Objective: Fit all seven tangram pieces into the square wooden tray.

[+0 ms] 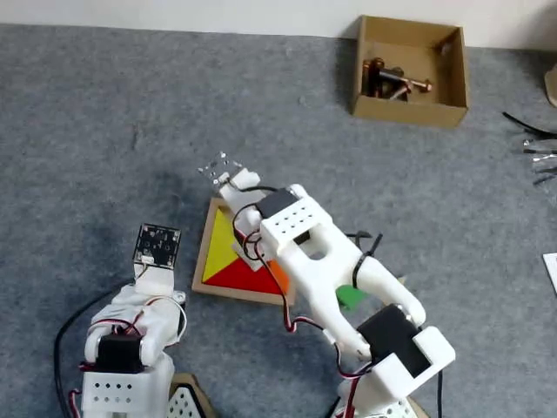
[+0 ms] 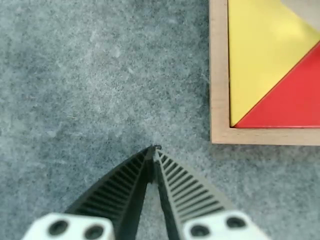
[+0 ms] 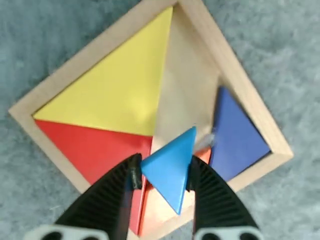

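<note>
My left arm sits folded close to its base, wrist tipped down. Its jaws are pressed together, the ribbed inner faces side by side and the tips meeting just above the surface. My right arm is stretched forward and slanted across toward the left arm's side, elbow raised and wrist angled downward. Its jaws stand part-way apart and pinch a light blue triangle between them, one pad on each side of the piece, with one corner pointing away from the wrist.
</note>
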Robot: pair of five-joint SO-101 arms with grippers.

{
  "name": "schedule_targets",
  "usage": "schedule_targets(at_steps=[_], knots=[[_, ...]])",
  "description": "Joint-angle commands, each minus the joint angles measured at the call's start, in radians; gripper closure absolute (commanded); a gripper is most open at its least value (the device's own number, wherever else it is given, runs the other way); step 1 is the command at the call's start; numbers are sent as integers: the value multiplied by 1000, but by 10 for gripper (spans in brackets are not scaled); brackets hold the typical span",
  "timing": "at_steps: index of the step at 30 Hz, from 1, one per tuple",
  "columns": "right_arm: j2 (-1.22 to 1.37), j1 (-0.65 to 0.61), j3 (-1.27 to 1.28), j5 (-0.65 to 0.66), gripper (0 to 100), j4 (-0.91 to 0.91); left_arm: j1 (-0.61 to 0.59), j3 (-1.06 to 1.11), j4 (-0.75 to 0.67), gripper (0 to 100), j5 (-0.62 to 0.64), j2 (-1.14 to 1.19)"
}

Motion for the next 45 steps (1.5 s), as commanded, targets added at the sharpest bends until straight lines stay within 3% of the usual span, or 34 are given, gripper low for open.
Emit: schedule_targets(at_steps=[1, 14, 45], knots=[[-70, -15, 54, -55, 930, -104, -10, 19, 5, 995, -9, -5], [-71, -12, 105, -69, 930, -180, -10, 19, 5, 995, -9, -5], [-127, -5, 162, -64, 930, -31, -10, 19, 5, 995, -9, -5]])
